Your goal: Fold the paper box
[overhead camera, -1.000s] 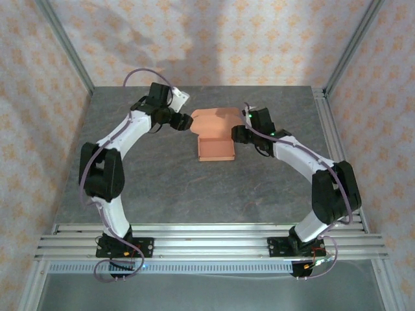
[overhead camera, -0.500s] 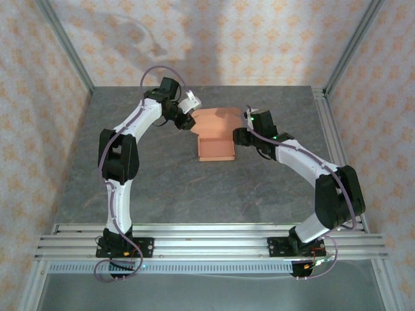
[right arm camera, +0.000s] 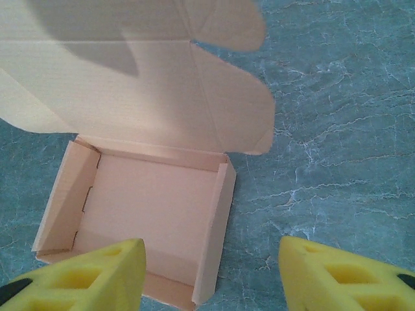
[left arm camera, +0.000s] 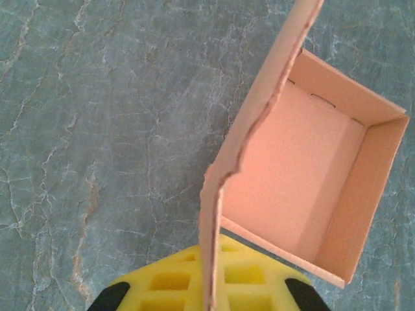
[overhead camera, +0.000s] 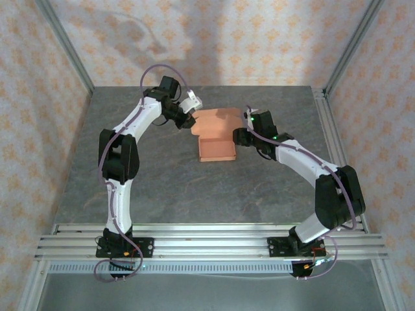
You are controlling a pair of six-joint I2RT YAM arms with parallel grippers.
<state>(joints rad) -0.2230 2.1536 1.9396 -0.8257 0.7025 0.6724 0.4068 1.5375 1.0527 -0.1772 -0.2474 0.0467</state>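
Observation:
The salmon-pink paper box lies mid-table as a shallow open tray, its lid spread out behind it. In the left wrist view the lid's side flap stands on edge and runs down between my left gripper's yellow fingers, which are shut on it; the tray sits to its right. My left gripper is at the lid's left edge. My right gripper hovers open over the tray's right wall, one finger over the tray and the other over the table.
The grey stone-patterned table spreads around the box. Aluminium rails run along the right side and the near edge, and patterned walls close the cell in.
My left arm has swung its elbow inward and carried the gripper slightly right along the lid's left edge. The right arm has barely moved.

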